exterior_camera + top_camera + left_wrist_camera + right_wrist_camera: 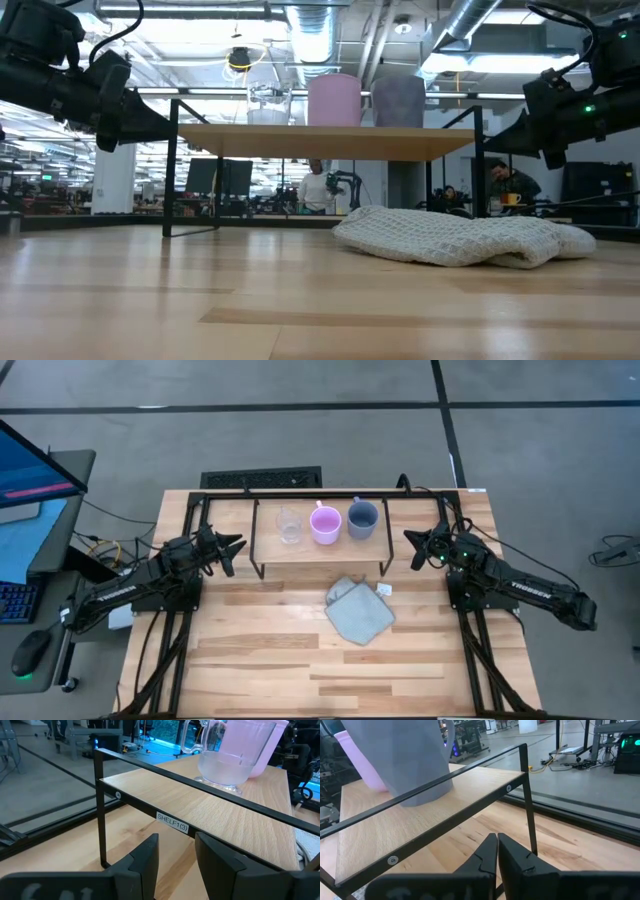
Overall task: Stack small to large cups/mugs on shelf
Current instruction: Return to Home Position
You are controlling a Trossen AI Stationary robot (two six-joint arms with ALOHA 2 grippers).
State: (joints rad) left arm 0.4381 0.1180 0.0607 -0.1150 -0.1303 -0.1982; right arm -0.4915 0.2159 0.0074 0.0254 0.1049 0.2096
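Three vessels stand in a row on the shelf (pixel 318 550): a clear glass cup (pixel 290 525), a pink-lilac mug (pixel 325 524) and a blue-grey mug (pixel 362 520). In the low view they are the glass cup (pixel 268 104), pink mug (pixel 334 99) and grey mug (pixel 399 101) on the board (pixel 325 141). My left gripper (pixel 236 547) hovers off the shelf's left end, slightly open and holding nothing; its wrist view shows the glass cup (pixel 230 752). My right gripper (pixel 408 539) hovers off the right end, shut and holding nothing, near the grey mug (pixel 402 757).
A grey-green cloth (pixel 357 610) lies crumpled on the tabletop just in front of the shelf's right half. A black frame (pixel 300 493) runs along the table's far edge behind the shelf. The near half of the slatted table (pixel 300 670) is bare wood.
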